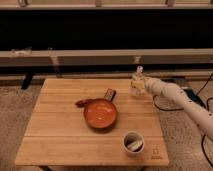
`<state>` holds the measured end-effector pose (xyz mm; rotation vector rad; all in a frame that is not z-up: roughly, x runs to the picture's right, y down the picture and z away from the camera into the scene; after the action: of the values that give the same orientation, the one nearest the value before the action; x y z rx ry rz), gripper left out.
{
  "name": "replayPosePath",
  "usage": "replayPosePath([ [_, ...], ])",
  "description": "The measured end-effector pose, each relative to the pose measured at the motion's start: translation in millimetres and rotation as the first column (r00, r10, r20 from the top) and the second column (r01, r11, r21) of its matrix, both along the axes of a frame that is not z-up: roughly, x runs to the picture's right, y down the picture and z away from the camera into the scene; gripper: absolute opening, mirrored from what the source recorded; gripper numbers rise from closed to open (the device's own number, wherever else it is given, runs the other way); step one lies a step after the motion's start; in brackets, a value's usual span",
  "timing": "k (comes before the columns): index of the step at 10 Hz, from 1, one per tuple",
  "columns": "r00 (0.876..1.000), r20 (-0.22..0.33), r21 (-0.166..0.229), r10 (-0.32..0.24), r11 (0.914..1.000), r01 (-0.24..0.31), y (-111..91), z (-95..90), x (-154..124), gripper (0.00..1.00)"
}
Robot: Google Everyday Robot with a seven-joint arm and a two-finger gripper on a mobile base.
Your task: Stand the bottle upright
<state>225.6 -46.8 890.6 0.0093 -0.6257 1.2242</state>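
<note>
The small clear bottle (137,82) with a white cap is held upright in my gripper near the far right edge of the wooden table (60,135). My gripper (141,86) is at the bottle's right side, at the end of the white arm that reaches in from the right. The gripper's end is right against the bottle, partly hidden by it.
An orange bowl (100,114) sits mid-table with a small red-brown item (81,102) at its left and a dark packet (109,94) behind it. A short white cup (133,142) stands near the front right corner. A bench rail runs behind the table.
</note>
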Motion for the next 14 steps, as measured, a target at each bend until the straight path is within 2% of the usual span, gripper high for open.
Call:
replayPosePath([
  [4, 1.000, -0.015, 0.065, -0.005, 0.9979, 0.006, 7, 2.1, 0, 0.00],
  [5, 1.000, -0.018, 0.076, -0.011, 0.9971, 0.012, 8, 2.0, -2, 0.04],
  [6, 1.000, -0.020, 0.083, -0.013, 0.9965, 0.015, 9, 1.5, -3, 0.10],
  [7, 1.000, -0.026, 0.090, -0.012, 0.9959, 0.014, 12, 1.6, -4, 0.22],
  [8, 1.000, -0.029, 0.093, -0.011, 0.9956, 0.014, 14, 1.5, -4, 0.31],
  [11, 0.999, -0.033, 0.081, -0.014, 0.9966, 0.016, 24, 3.9, -7, 0.63],
  [12, 0.999, -0.034, 0.076, -0.013, 0.9970, 0.016, 28, 4.9, -8, 0.69],
  [14, 0.999, -0.037, 0.071, -0.013, 0.9974, 0.015, 31, 5.5, -8, 0.70],
])
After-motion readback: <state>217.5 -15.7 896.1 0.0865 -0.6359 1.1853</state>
